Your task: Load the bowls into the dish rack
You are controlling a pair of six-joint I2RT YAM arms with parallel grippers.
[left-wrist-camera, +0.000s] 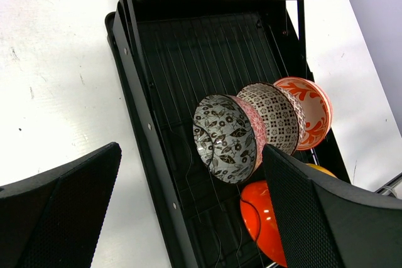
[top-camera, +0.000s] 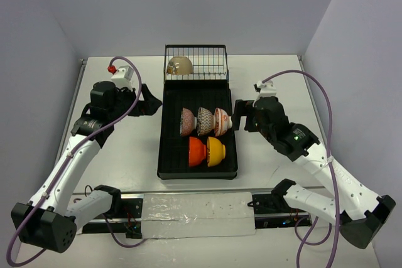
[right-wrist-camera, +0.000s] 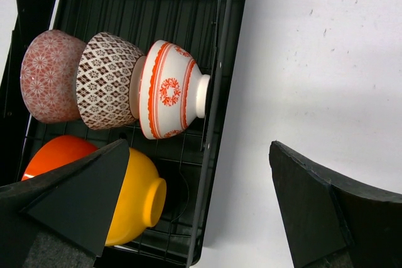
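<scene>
With all six bowls (top-camera: 205,121) lodged in the dish rack (top-camera: 164,155) between the left gripper (top-camera: 152,103) and the right gripper (top-camera: 239,116), both spread wide and empty, loading is judged complete, and only a clean retreat is called for.

**Glazed bowls, matt black rack**

The dish rack (top-camera: 164,136) looks like matt black ribbed plastic; its basket (top-camera: 196,54) at 12 o'clock is thin black wire. The red-orange bowl (top-camera: 196,151) and yellow-orange bowl (top-camera: 217,151) carry a smooth, glossy glaze, as does the red-on-white bowl (right-wrist-camera: 169,89). The tabletop (top-camera: 125,155) is matt white with faint specks. On the left claw (left-wrist-camera: 191,155), the fingers (left-wrist-camera: 326,218) are matt black with fine mesh-like grain. A crinkled clear film (top-camera: 195,208) shines at 6 o'clock.
</scene>
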